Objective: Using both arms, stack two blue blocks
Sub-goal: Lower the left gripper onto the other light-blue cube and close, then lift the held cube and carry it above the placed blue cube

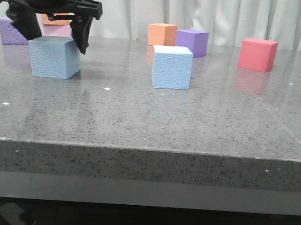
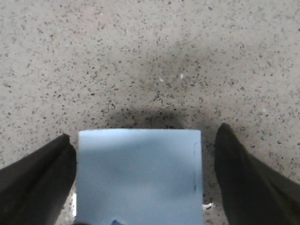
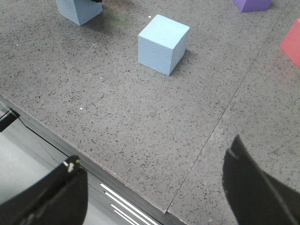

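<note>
I see my right gripper (image 3: 152, 187) spread wide over the table's (image 1: 139, 122) near edge. One blue block (image 1: 172, 67) sits mid-table; left of it, my left gripper's (image 1: 55, 34) parted fingers straddle the other blue block (image 1: 54, 57).

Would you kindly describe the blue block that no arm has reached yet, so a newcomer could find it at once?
Start at the grey speckled table and look near its middle, in front of the orange cube and purple cube. The free blue block stands alone there. Its twin, the other blue block, sits at far left between the left end effector's fingers.
</note>
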Action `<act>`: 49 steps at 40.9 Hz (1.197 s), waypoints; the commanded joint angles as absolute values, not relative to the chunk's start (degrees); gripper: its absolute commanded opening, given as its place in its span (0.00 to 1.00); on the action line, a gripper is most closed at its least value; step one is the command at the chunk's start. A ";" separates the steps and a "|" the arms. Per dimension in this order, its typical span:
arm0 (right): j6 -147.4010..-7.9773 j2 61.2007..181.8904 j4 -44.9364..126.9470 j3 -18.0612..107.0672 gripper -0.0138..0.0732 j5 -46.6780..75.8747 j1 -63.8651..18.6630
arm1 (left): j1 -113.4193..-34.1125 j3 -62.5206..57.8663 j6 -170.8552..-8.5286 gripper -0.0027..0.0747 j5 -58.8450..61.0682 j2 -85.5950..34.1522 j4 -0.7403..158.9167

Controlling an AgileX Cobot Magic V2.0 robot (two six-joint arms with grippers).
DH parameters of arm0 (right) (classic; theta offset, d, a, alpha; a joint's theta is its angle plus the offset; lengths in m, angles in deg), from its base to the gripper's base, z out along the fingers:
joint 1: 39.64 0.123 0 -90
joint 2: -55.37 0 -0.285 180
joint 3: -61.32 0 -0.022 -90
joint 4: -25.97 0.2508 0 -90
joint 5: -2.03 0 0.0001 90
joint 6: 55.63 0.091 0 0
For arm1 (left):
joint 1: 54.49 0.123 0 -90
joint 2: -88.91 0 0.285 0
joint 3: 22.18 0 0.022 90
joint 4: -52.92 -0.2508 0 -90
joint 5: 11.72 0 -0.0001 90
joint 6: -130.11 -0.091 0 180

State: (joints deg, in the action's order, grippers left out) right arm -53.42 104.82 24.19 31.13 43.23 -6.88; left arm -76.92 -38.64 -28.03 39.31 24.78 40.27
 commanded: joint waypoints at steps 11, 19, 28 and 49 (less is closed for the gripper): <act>-54.01 104.56 23.44 32.48 0.84 39.47 -7.20 | -76.85 -40.54 -27.45 0.79 37.14 24.06 37.80; -54.01 104.56 23.44 32.48 0.84 39.47 -7.20 | -76.85 -40.54 -27.81 0.64 37.93 24.06 39.45; -54.01 104.56 23.44 32.48 0.84 39.47 -7.20 | -76.85 -43.02 -35.95 0.53 41.31 23.95 41.25; -54.01 104.56 23.44 32.48 0.84 39.47 -7.20 | -79.30 -60.44 -100.41 0.53 54.17 23.82 82.02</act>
